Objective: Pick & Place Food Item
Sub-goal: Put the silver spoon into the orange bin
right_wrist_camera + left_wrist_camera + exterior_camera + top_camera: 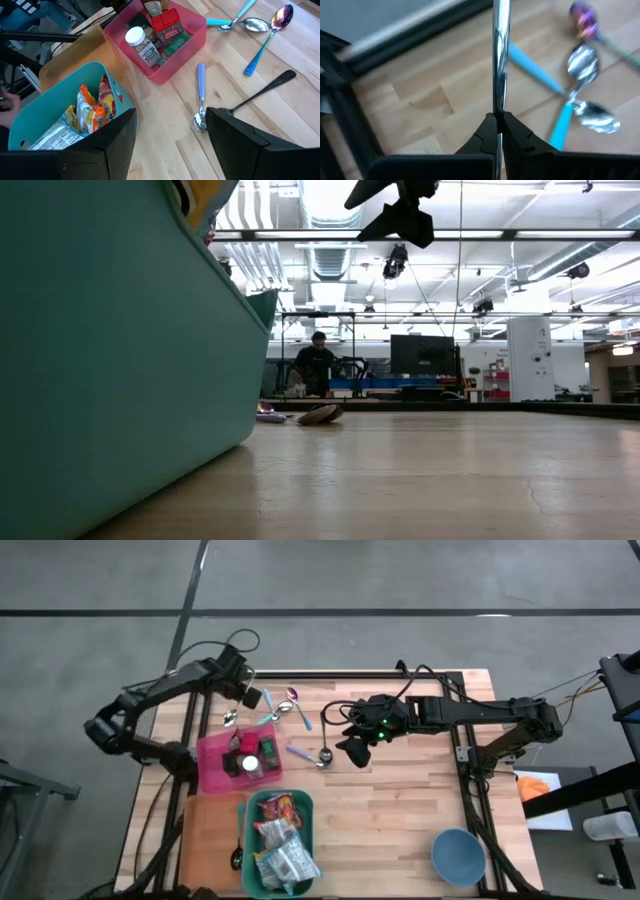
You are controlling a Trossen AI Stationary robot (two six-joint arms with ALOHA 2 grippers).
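Overhead, the left tool (252,695) hangs over the far left part of the wooden tabletop (420,800), just beyond the pink bin (212,768). Its fingers (516,135) are pressed together on the shiny metal handle of a utensil (500,55), which stands upright between them in the left wrist view; it is a spoon, since its bowl shows in the overhead view. Beside it on the wood lie a blue-handled spoon (592,112), another silver spoon (582,62) crossing it, and a spoon with an iridescent purple bowl (584,20).

The right tool (355,745) hovers above the middle of the tabletop with its two dark fingers (245,145) standing apart and nothing between them. Below it lie a lavender-handled spoon (200,95) and a black-handled spoon (265,90).

The food items sit in the two bins at the left. The pink bin holds a white-capped spice jar (141,45), a red-lidded container (165,22) and a green packet (176,44). The teal bin (35,117), nearer the front edge, holds snack packets (92,107), and it rests just beside a brown cardboard sheet (205,840). A blue bowl (458,855) stands well apart at the front right corner. In the low view a person (317,365) sits far back in the room.
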